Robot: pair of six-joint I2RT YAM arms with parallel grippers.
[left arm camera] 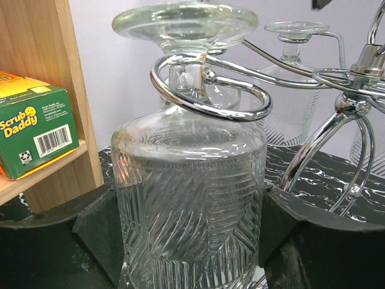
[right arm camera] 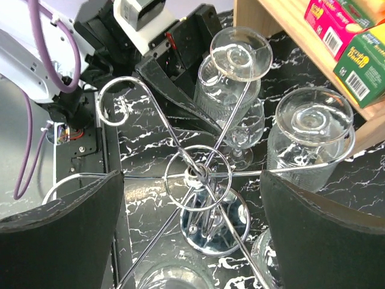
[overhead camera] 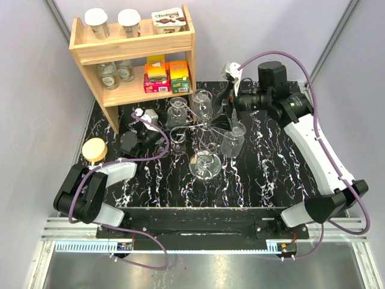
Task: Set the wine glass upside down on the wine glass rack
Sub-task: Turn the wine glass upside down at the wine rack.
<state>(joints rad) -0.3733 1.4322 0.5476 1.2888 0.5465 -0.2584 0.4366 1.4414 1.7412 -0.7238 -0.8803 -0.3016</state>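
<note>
Glass [left arm camera: 189, 198] hangs upside down in a scroll of the rack [left arm camera: 352, 105], left gripper [left arm camera: 189, 241] gripping its bowl.
Stem sits inside the loop, foot above: best to open slowly and back straight out, so nothing swings. Right gripper [right arm camera: 192, 235] gapes empty over the rack. Black marbled worktop [overhead camera: 271, 174]; wooden shelf [overhead camera: 132, 47] and pale walls [overhead camera: 36, 90] crowd close.

Pale lilac walls [overhead camera: 271, 30]; black marbled tabletop [overhead camera: 264, 174] (white veins); wooden shelf [overhead camera: 132, 48] at far-left corner.

Wine glass [left arm camera: 189, 198] in wine glass rack [overhead camera: 204, 164], shelf [overhead camera: 133, 47] behind
</note>
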